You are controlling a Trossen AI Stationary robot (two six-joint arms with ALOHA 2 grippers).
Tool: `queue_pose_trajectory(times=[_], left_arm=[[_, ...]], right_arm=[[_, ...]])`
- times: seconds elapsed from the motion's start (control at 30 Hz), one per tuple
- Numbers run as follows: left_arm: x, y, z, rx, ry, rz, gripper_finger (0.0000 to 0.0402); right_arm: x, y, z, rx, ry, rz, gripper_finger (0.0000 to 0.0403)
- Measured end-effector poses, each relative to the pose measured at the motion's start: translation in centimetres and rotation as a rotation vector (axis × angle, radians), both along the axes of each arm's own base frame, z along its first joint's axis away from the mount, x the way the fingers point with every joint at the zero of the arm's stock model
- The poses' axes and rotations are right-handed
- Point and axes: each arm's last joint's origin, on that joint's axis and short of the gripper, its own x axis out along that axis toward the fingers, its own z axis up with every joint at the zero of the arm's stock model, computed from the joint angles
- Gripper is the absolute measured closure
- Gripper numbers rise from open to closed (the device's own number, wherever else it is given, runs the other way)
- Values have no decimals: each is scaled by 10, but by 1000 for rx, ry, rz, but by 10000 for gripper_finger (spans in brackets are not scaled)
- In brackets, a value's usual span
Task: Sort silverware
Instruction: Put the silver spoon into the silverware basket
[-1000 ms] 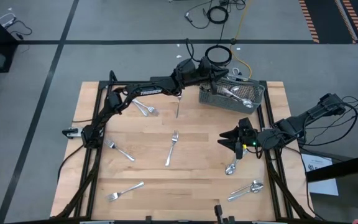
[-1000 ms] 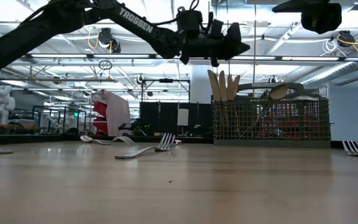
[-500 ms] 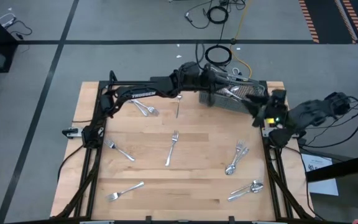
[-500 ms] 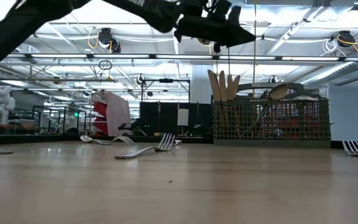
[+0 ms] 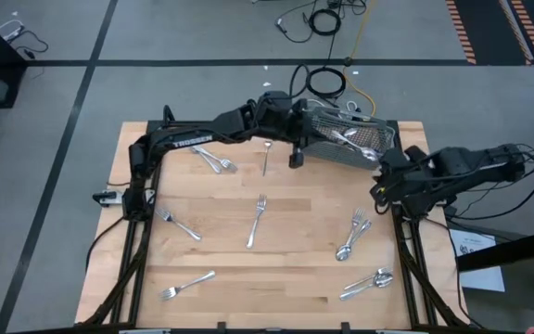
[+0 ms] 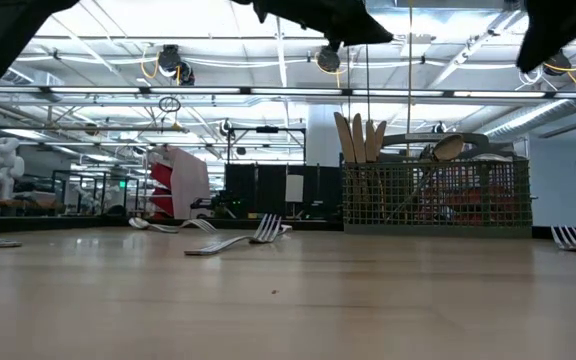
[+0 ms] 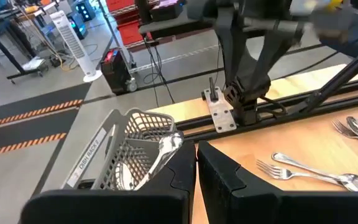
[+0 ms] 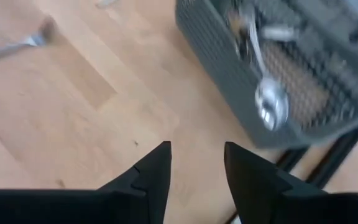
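Silverware lies scattered on the wooden table: a fork (image 5: 258, 221) in the middle, forks (image 5: 216, 162) at the far left, a fork (image 5: 188, 283) near the front, and a fork and spoon (image 5: 352, 234) at the right. More pieces (image 5: 350, 137) stick out of the grey mesh caddy (image 5: 389, 139) at the far right. My left gripper (image 7: 196, 168) hangs shut and high, just left of the caddy (image 7: 129, 146), with nothing showing between its fingers. My right gripper (image 8: 197, 158) is open and empty, above the table's right edge (image 5: 383, 184) near the caddy (image 8: 303, 81).
Two spoons (image 5: 369, 283) lie at the front right and a fork (image 5: 179, 224) at the left. A single piece (image 5: 266, 156) lies beside the left gripper. Wooden utensils (image 6: 358, 135) stand in the caddy. Black rails (image 5: 406, 250) run along both table sides.
My left gripper has risen and drifted toward the table's front, staying shut. My right gripper has pulled back from over the fork and spoon at the right, going toward the table's right edge and tipping downward. The silverware on the table has stayed put.
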Motion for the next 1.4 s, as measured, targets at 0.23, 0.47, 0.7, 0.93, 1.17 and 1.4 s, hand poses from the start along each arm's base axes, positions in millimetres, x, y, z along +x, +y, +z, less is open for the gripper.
queue_pose_trajectory(times=[0.23, 0.47, 0.7, 0.93, 1.17, 1.4], left_arm=[[-3, 0, -1, -45, 36, 14, 374], [-15, -4, 8, -48, 76, 14, 374], [-18, -3, 10, -49, 82, 18, 374], [-18, -3, 12, -46, 72, 16, 374], [-18, -3, 13, -47, 64, 9, 374], [-26, -6, 26, -30, 28, 3, 374]], right_arm=[[-7, 0, -47, 139, 66, -227, 367], [-21, -1, -82, 256, 79, -469, 401], [-34, -7, -86, 247, -22, -631, 403], [-37, -13, -85, 251, -89, -739, 403], [-37, -20, -85, 251, -105, -845, 403], [-36, -23, -85, 294, -92, -881, 403]])
